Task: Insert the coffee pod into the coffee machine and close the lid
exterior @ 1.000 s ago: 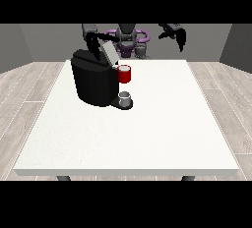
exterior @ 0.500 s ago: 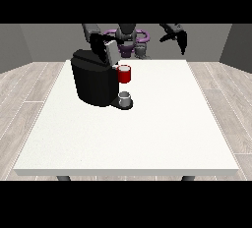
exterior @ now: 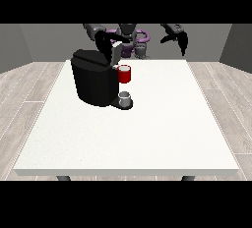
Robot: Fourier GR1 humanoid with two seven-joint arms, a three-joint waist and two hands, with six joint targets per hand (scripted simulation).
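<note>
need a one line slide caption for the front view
Hand at the view's left on the coffee machine lid, red pod holder above a small cup; other hand raised.

You have a single view, taken from across the white table (exterior: 147,138) and facing the robot (exterior: 129,38). The camera sits high and looks down at a slant, so the tabletop fills the middle of the frame and the robot stands small at the upper centre. The coffee machine (exterior: 93,79) falls left of centre. Floorboards show at both sides, and grey walls behind.
</note>
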